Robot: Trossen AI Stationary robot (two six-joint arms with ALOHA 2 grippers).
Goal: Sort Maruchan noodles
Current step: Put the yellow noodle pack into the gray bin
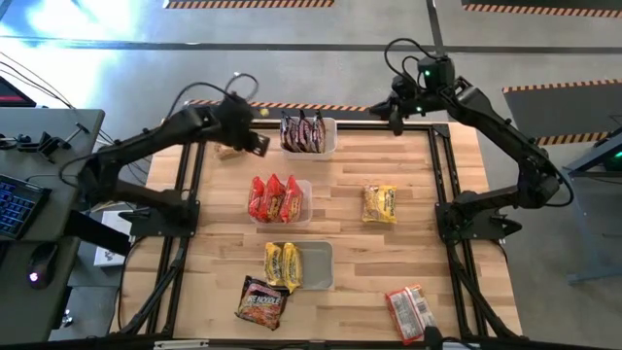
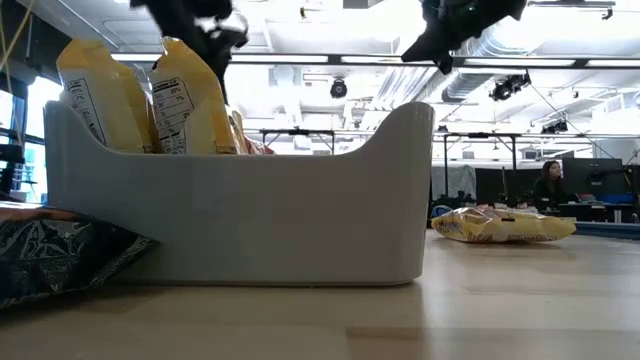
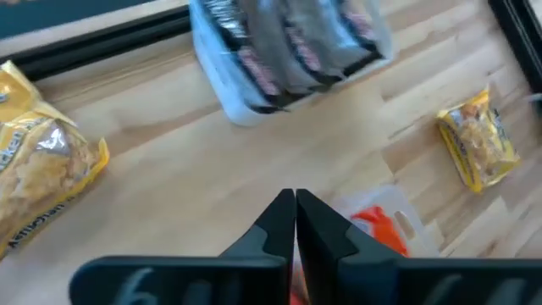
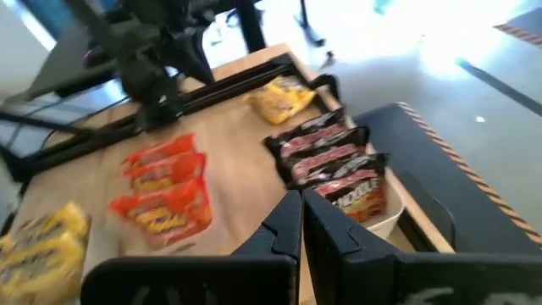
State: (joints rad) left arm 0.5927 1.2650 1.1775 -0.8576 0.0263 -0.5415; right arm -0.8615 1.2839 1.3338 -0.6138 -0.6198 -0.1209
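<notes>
- Now the left gripper (image 1: 260, 142) hangs above the far left of the table, jaws pinched tight on nothing.
- A loose yellow packet (image 1: 226, 151) lies just beside it, nearer than any other.
- The right gripper (image 1: 394, 117), shut and empty, waits at the far right.

White tub (image 2: 250, 215) holding yellow packets (image 2: 150, 95), dark packet (image 2: 50, 255) beside, yellow packet (image 2: 500, 225) beyond

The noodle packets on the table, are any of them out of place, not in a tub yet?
Yes, four lie loose on the wooden table: a yellow crinkly packet right of the middle tub, a red packet by the near right edge, a dark brown packet beside the near tub, and another yellow packet near the left hand.
</notes>
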